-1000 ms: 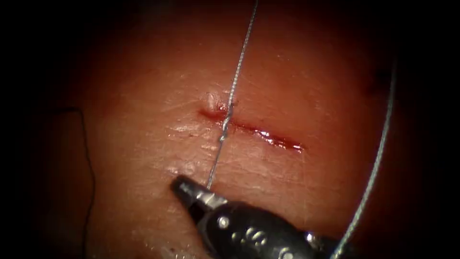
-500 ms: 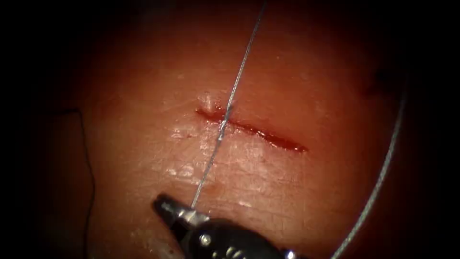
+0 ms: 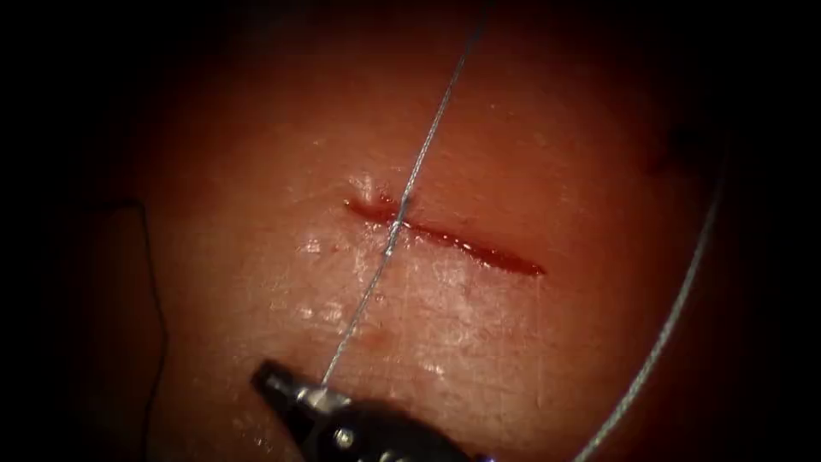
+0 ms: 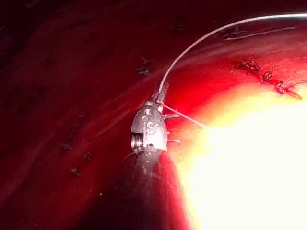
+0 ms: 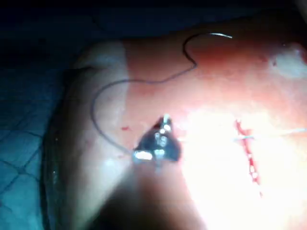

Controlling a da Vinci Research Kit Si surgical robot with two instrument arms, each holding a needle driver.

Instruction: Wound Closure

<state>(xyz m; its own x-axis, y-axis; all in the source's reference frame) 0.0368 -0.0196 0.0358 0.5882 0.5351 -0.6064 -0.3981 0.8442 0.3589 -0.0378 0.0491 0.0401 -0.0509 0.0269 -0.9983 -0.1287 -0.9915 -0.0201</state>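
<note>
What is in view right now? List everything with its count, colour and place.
tissue: one, pink-red, under everything.
cut: one, dark red, slanting across the tissue's middle.
thread: one taut grey strand crossing the cut's left end.
second strand: one, grey, curving right of the cut.
dark thread: one, thin, black, left of the cut.
needle: perhaps one, a pale curve on the tissue; unsure.
right claw: one, dark metal, below the cut, shut on the taut thread.
left claw: one, silver, shut on thread.

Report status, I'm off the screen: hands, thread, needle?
Right hand shut on thread, taut across cut. Left hand shut on thread too. Likely needle loose on tissue. Nothing in the way.
</note>
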